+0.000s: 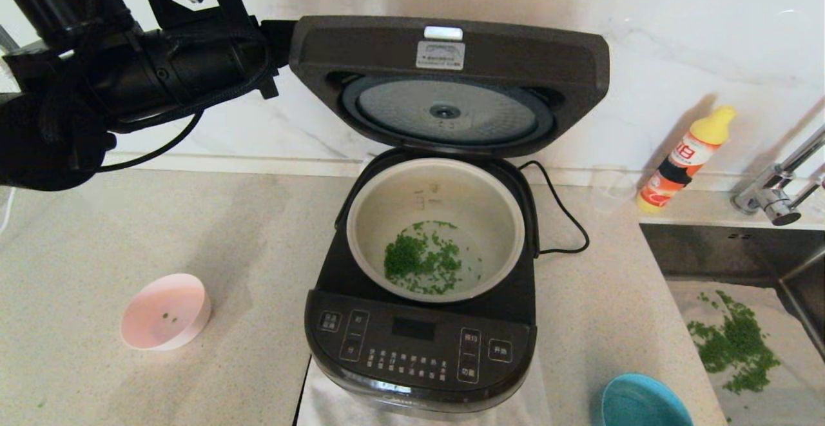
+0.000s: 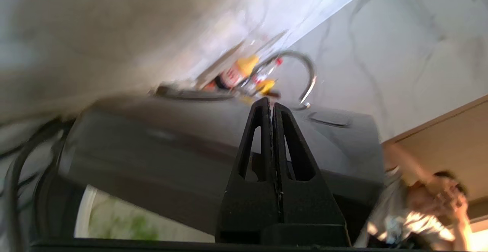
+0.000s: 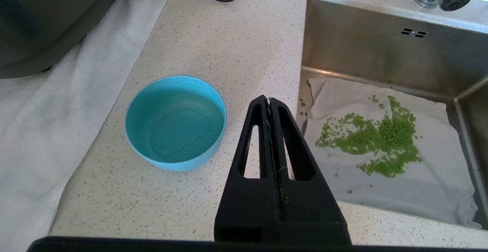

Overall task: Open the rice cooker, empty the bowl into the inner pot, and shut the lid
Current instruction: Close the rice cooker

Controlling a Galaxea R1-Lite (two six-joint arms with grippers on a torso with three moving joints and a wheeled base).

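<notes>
Nearby, pink bowl (image 1: 165, 312) and blue bowl (image 3: 175, 122) flank the cooker (image 1: 420, 342); both tools (image 2: 272, 105) (image 3: 269, 100) together.

Glossy black rice cooker (image 1: 419, 348) on speckled stone counter (image 1: 129, 232).

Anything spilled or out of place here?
Yes. A pile of green bits lies on the white cloth in the sink, not in the inner pot. A few also remain in the pink bowl.

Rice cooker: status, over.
Left hand shut, up behind the raised lid. Right hand shut, idle by blue bowl. Greens in inner pot. Nothing blocking.
</notes>
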